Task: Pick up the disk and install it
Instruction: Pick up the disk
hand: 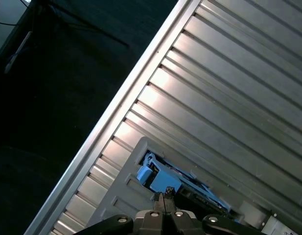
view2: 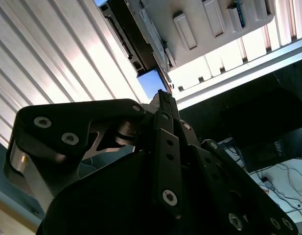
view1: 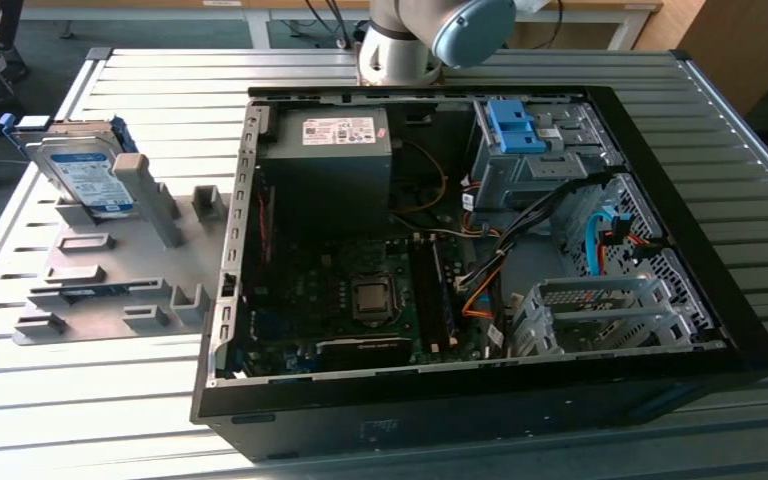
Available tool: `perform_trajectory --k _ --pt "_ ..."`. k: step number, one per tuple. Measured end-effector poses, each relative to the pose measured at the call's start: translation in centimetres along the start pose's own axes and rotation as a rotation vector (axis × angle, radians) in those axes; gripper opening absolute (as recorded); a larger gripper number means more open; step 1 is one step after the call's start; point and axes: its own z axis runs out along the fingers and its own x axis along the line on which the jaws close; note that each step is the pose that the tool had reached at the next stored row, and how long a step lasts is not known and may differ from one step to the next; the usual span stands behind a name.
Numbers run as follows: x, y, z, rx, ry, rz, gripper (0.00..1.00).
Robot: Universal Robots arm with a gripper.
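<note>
Disk [view1: 81, 172] is not yet lifted: it stands on edge in the grey rack [view1: 97, 295] at the exterior view's left, well apart from the open computer case [view1: 491, 400]. Pickup and install both remain. Its label faces near-right, and its long axis seems to lean steeply upward. My pincer [hand: 163, 198] points toward its blue frame, clenched on nothing.

The slatted tabletop [view1: 91, 410] is bare along its near edge at the exterior view's left, but by the far corner on that side a tall post [view1: 144, 195] of the grey fixture [view1: 104, 290] stands just beside the disk [view1: 84, 175], and the open computer case [view1: 240, 230] walls off the fixture's other side, cables [view1: 491, 270] crowding its inside.
</note>
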Motion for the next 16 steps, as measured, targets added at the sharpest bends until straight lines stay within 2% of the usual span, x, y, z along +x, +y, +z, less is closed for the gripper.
perform_trajectory --k 16 --pt "0.00 0.00 0.00 -0.0006 0.0012 -0.046 0.11"
